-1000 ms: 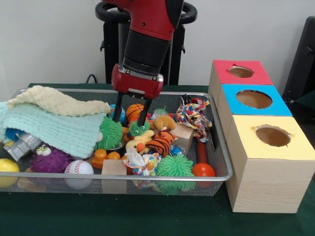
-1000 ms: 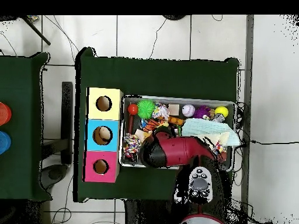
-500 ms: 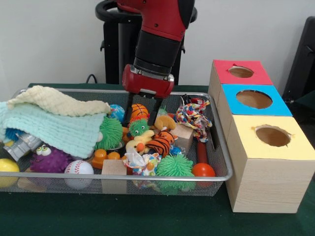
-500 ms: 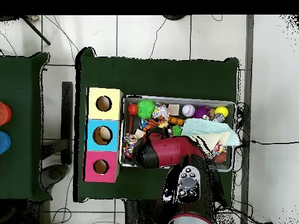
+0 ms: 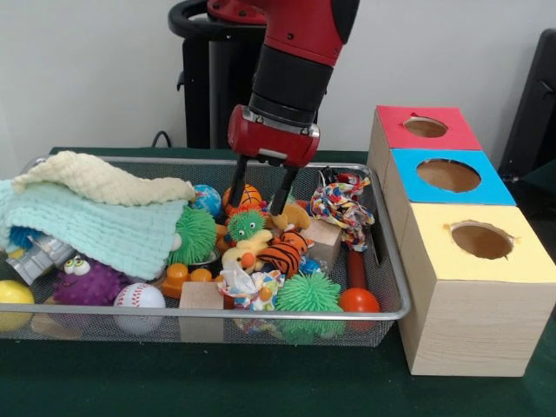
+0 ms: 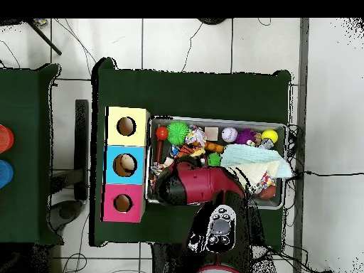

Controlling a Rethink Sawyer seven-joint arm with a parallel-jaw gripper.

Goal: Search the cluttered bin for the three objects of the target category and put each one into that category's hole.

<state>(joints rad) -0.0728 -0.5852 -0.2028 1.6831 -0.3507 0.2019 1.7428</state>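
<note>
Raised fingers (image 5: 237, 185) now flank orange ball (image 5: 248, 196).

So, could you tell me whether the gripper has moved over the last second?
Yes. In the front view the gripper has risen and shifted toward the coloured boxes; its open fingers now flank the small basketball, which hasn't moved in the wire bin.

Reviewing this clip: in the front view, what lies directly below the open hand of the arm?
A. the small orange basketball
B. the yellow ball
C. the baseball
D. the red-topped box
A. The hand hangs open over the bin, its two fingers on either side of the small orange basketball; the baseball and yellow ball lie at the bin's near edge, far off.
</note>
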